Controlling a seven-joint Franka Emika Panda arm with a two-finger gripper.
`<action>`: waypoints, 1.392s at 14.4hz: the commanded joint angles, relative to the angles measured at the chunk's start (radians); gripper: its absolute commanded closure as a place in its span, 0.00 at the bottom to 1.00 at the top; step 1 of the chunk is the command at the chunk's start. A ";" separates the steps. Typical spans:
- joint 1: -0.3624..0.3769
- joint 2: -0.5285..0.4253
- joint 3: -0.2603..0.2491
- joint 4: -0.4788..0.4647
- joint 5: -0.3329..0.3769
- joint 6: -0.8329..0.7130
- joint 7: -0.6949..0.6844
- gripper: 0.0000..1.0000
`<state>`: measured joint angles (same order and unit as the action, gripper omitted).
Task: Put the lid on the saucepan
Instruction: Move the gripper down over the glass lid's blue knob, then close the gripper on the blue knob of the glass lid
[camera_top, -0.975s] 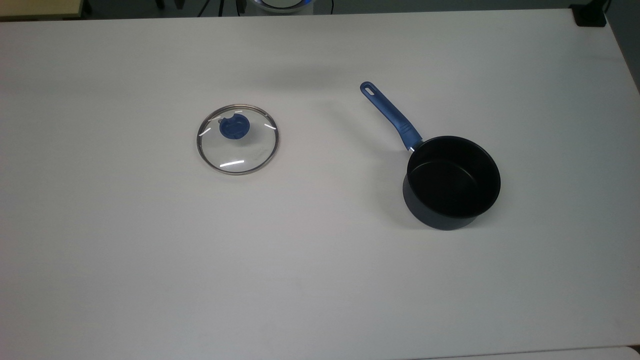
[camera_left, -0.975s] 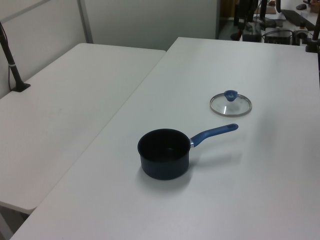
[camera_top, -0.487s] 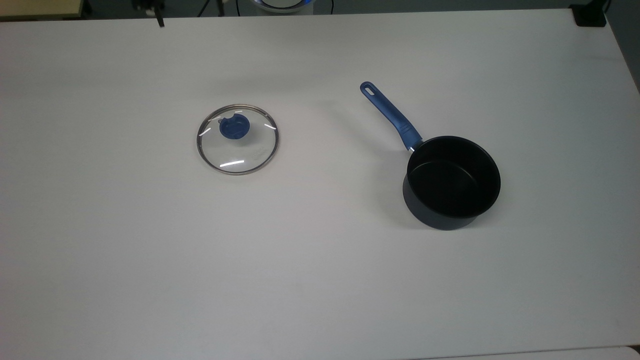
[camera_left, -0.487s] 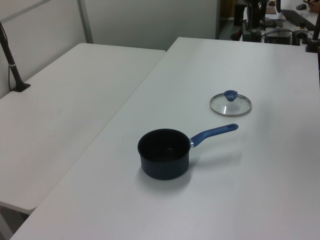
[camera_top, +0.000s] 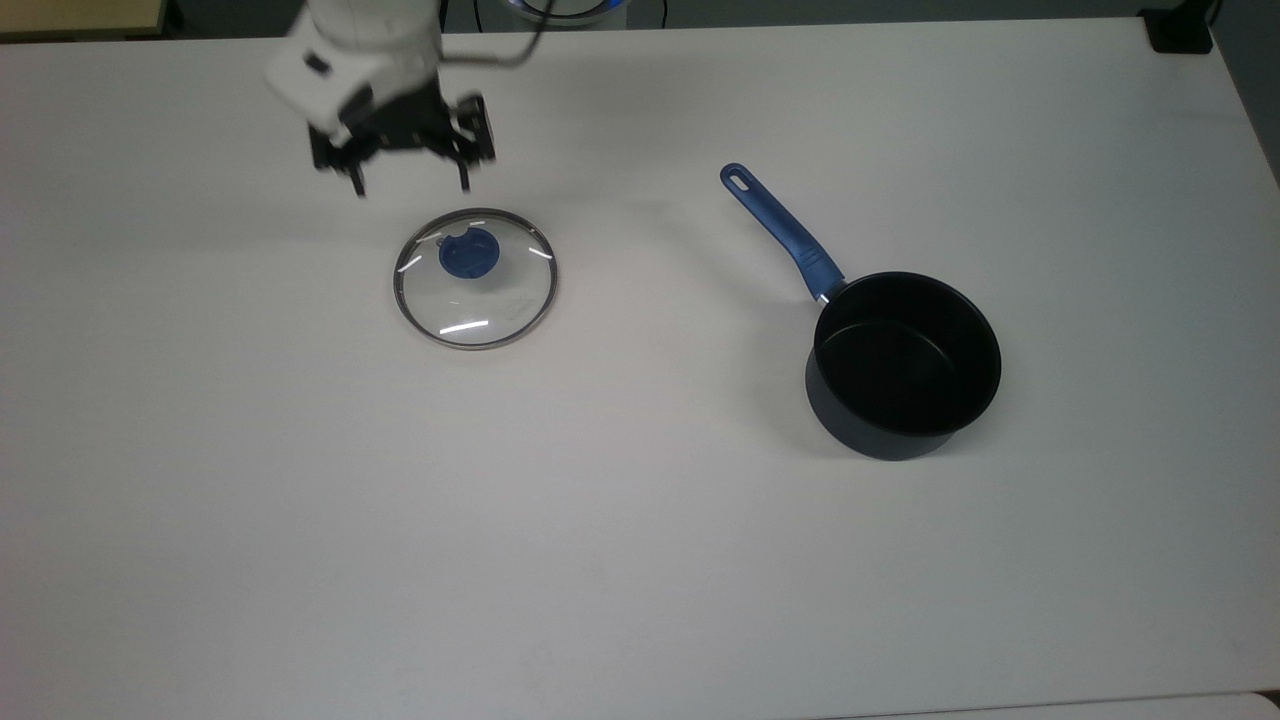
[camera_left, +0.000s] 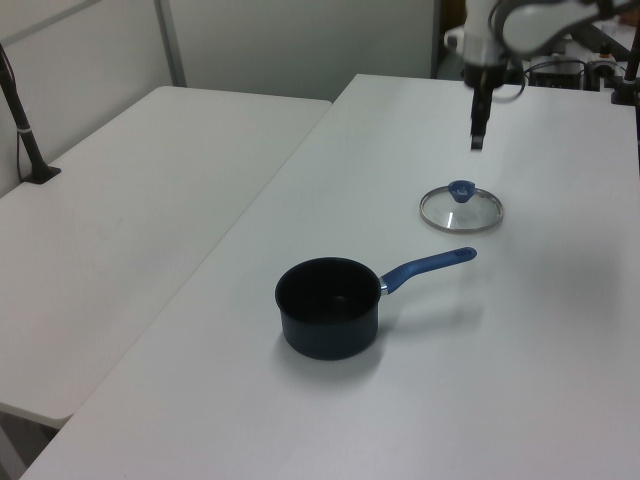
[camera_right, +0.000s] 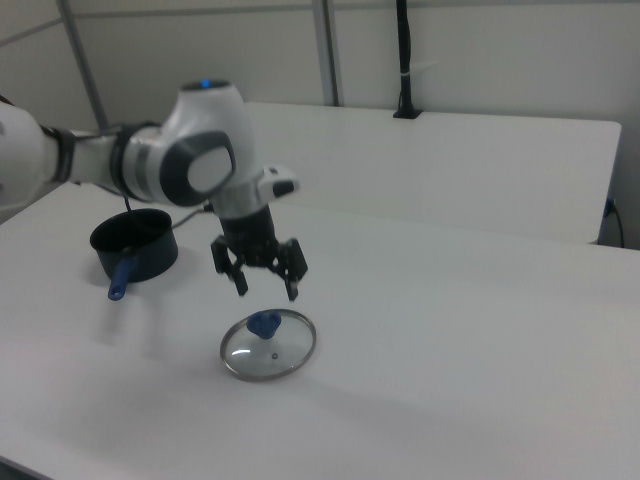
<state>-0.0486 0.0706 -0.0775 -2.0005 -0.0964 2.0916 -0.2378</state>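
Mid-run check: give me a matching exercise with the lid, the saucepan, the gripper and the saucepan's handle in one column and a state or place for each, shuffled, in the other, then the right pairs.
Things:
1. lid
2. saucepan
3. gripper
4. saucepan handle

States or places:
A. open, above the white table, holding nothing
B. flat on the table, blue knob up
C. upright, uncovered, with an empty black inside
D. blue, pointing toward the top view's upper left, hole at its end

Pairs: 1-B, 2-C, 3-A, 4-D
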 joint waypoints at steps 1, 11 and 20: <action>0.018 0.069 0.004 -0.008 -0.014 0.035 0.064 0.00; 0.016 0.172 0.064 -0.008 0.024 0.143 0.124 0.00; 0.006 0.155 0.064 0.084 0.024 0.026 0.115 0.47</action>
<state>-0.0463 0.2479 -0.0123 -1.9751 -0.0842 2.2125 -0.1285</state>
